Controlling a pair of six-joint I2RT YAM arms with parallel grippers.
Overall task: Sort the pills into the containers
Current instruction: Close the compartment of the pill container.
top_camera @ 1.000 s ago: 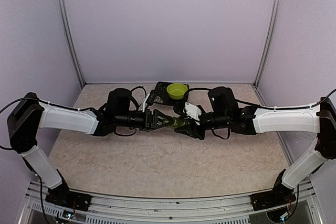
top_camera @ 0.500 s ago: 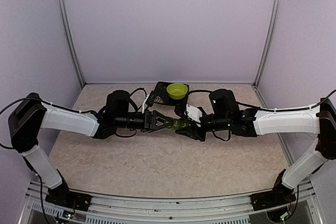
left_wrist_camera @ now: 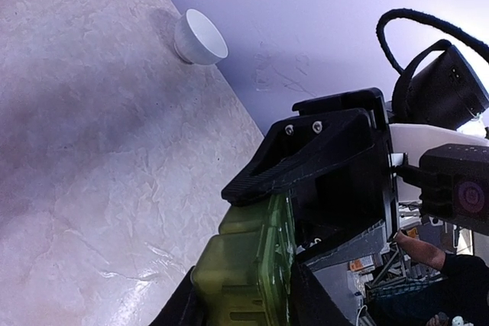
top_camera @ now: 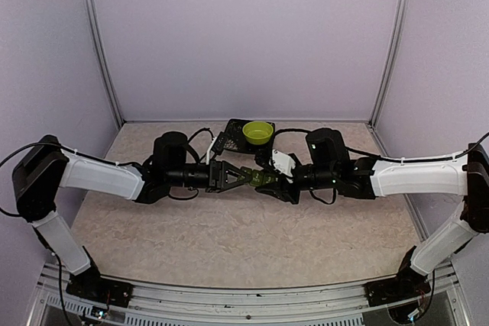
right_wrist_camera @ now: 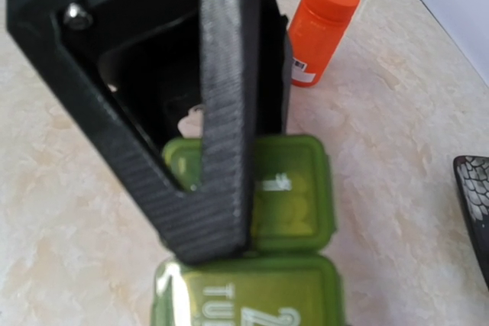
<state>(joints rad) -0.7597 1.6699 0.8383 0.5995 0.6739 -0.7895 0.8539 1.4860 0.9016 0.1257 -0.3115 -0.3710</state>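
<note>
**1. Location of the work piece.** The containers (top_camera: 256, 178) are a row of translucent green boxes. They hang clear of the table (top_camera: 229, 242), about mid-table, between the 2 arms.

**2. Governing relation.** The long axis of the row runs left to right in the top view, in line with both forearms. The left gripper (top_camera: 243, 177) takes the left end and the right gripper (top_camera: 267, 181) takes the right end. Neither arm is nearer, as both are at the piece. In the right wrist view the lids face the camera. 1 black finger of the left gripper lies across the lid of the box marked 1. The next move probably depends on this end-to-end hold: 1 arm steadies the row while the other works a lid. The hinge side cannot be determined.

**3. Gripper state.**
- Left: jaws part open. In the left wrist view the end box sits between them, touching both.
- Right: jaws narrow, with 1 finger against the row. It appears clamped on its end, though its own fingers do not show in its camera.

**4. Legible markings.** 1 lid reads "1". The next reads "2" above "TU", cut by the frame edge.

**5. Surroundings.**
- An orange bottle (right_wrist_camera: 321, 32) stands near; its white label is unreadable.
- A green bowl (top_camera: 258, 132) sits on a dark tray (top_camera: 226, 141) behind.
- A white bowl (left_wrist_camera: 200, 37) stands well apart by the wall.
</note>
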